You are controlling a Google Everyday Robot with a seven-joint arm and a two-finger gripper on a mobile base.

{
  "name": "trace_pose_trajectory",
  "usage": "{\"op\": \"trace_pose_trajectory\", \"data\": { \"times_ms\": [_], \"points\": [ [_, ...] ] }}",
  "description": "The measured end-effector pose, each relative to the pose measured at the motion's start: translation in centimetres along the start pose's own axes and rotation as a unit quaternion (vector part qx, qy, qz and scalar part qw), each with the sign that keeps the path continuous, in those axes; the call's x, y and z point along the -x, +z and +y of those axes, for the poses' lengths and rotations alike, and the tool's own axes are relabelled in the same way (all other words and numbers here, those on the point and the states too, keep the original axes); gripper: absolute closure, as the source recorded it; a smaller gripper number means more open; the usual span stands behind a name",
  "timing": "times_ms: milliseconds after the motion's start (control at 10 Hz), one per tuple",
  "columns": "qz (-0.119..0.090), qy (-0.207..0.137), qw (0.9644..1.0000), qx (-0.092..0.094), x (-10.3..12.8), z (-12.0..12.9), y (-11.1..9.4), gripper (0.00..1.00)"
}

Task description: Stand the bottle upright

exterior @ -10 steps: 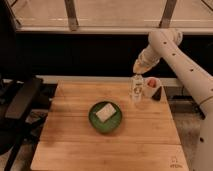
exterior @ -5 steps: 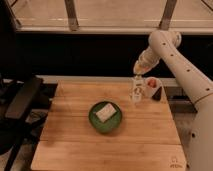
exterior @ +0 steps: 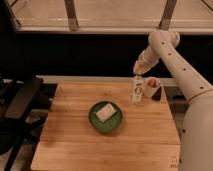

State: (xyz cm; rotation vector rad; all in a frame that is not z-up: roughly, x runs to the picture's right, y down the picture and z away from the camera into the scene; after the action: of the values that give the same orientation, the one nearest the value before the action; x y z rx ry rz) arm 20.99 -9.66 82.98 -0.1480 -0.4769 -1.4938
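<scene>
While bottle [exterior: 136, 90] stays upright, hand [exterior: 138, 68] overhead.

Green bowl [exterior: 105, 125] w/ white block [exterior: 105, 112] mid table [exterior: 70, 142]; white cup [exterior: 152, 88] rt edge; chair [exterior: 21, 102] left.

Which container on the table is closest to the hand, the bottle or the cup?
The slim whitish bottle, upright, directly below the hand; the white cup with red contents stands beside it, farther off.

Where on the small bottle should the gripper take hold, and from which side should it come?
Probably the upper body just below the narrow top, coming from straight above. The bottle stands upright and slim, the white cup stands close on its right in the picture, and the gripper is directly over it.
</scene>
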Motion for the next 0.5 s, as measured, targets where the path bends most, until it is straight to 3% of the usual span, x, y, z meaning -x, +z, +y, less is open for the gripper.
{"op": "trace_pose_trajectory", "data": {
  "times_ms": [100, 400, 500],
  "points": [
    [0.011, -0.007, 0.9999, -0.001, 0.18, -0.08, -0.04, 1.0],
    [0.087, -0.033, 0.9956, -0.009, -0.34, -0.25, 0.37, 1.0],
    [0.093, -0.033, 0.9951, -0.013, -0.58, -0.19, 0.7, 1.0]
  ]
}}
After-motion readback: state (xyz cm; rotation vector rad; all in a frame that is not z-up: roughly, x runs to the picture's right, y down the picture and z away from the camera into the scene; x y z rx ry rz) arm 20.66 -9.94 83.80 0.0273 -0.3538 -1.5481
